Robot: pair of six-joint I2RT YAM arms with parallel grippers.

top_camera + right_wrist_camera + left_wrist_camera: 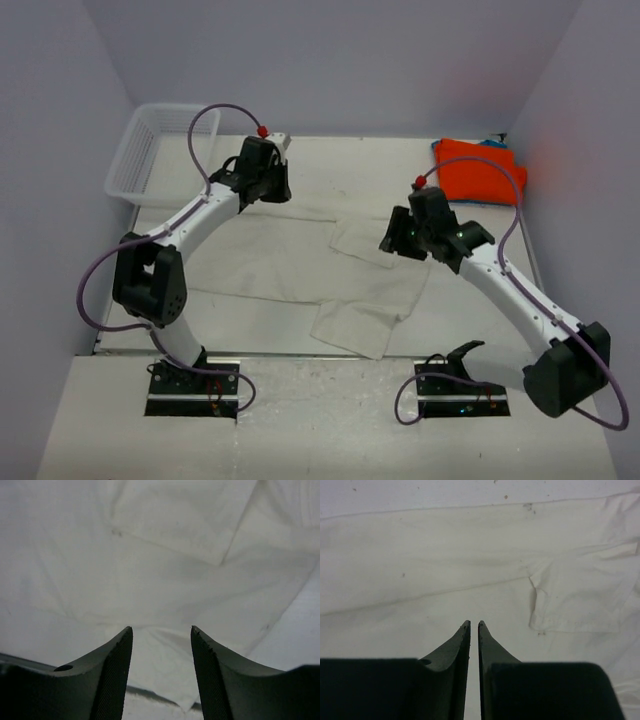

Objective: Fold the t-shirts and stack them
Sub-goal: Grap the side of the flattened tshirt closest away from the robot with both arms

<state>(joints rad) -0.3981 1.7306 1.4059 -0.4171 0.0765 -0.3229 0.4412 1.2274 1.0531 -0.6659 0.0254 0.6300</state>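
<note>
The cream t-shirt (290,265) lies spread flat across the middle of the table, with a sleeve folded in near its middle (360,240). The orange t-shirt (478,170) sits folded at the back right, with a blue edge (497,142) showing behind it. My left gripper (275,188) hovers over the cream shirt's far edge; in the left wrist view it (474,625) is shut with nothing in it, above the cloth (445,555). My right gripper (395,240) is over the shirt's right side; in the right wrist view it (161,629) is open and empty above the cloth (165,555).
A white plastic mesh basket (140,150) stands at the back left corner. Walls close the table in on the left, back and right. The arm bases sit at the near edge.
</note>
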